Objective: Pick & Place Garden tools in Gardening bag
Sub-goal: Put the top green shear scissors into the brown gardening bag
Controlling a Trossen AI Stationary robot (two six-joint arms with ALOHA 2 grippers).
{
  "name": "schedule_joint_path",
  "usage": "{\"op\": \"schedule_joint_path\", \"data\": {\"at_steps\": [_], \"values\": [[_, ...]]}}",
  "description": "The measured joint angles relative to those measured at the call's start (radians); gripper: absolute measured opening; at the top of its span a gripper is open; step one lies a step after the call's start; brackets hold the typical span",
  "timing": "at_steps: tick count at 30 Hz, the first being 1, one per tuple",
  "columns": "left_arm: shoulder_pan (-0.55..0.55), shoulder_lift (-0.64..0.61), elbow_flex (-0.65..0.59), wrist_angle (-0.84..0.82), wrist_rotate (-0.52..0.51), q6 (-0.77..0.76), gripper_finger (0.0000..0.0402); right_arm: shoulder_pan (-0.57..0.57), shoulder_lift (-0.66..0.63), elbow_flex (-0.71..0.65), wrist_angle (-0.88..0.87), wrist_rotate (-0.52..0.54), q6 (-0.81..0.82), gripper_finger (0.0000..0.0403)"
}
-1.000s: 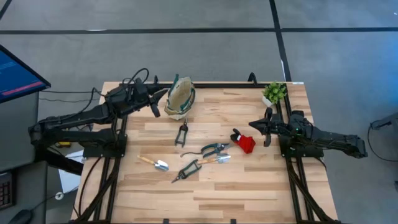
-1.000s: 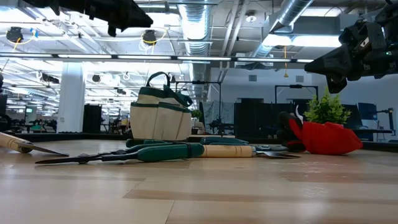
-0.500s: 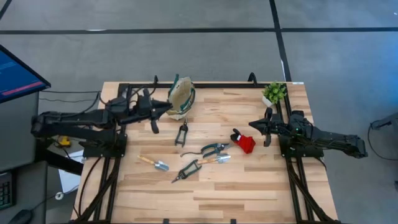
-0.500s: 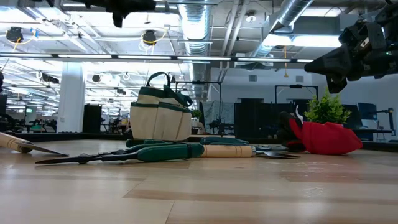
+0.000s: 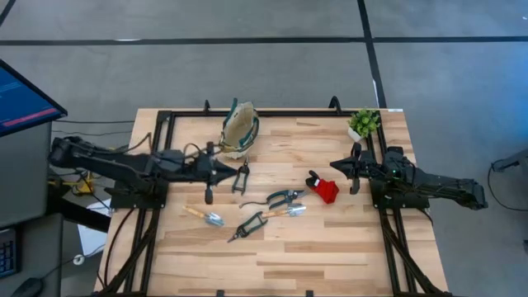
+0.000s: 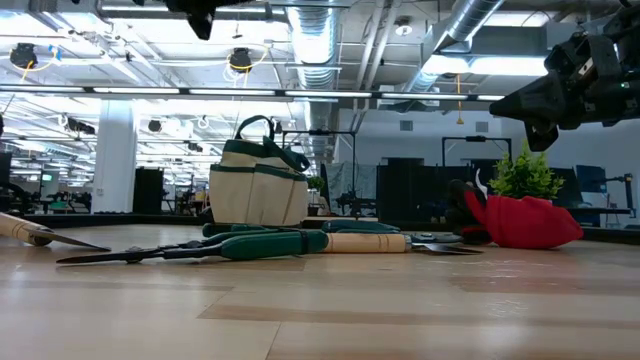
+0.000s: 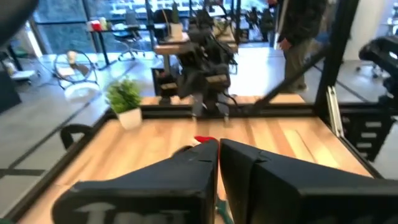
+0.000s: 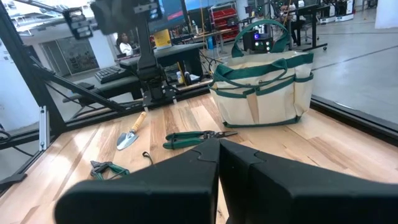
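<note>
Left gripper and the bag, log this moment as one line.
left gripper: shut, empty, above table by dark-handled pruners | right gripper: shut, waiting | cream fabric gardening bag with green trim: upright | tools on table

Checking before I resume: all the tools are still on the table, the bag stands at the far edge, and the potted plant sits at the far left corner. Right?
Not quite. The potted plant sits at the far right corner, beside the right arm, as the high view shows. The rest holds: the tools lie on the table, and the bag stands at the far edge.
</note>
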Motion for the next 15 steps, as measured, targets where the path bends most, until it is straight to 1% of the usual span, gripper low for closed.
{"op": "schedule_joint_path", "data": {"at_steps": [7, 11, 13, 15], "values": [[-0.047, 0.133, 0.000, 0.104, -0.001, -0.057, 0.0004, 0.000, 0.000, 0.000, 0.000, 0.000, 0.000, 0.0000], [-0.080, 0.190, 0.000, 0.115, -0.001, -0.067, 0.0004, 0.000, 0.000, 0.000, 0.000, 0.000, 0.000, 0.0000], [-0.096, 0.218, 0.000, 0.114, -0.039, -0.107, 0.0004, 0.000, 0.000, 0.000, 0.000, 0.000, 0.000, 0.0000], [-0.120, 0.242, 0.000, 0.113, -0.136, -0.165, 0.0003, 0.000, 0.000, 0.000, 0.000, 0.000, 0.000, 0.0000]]}}
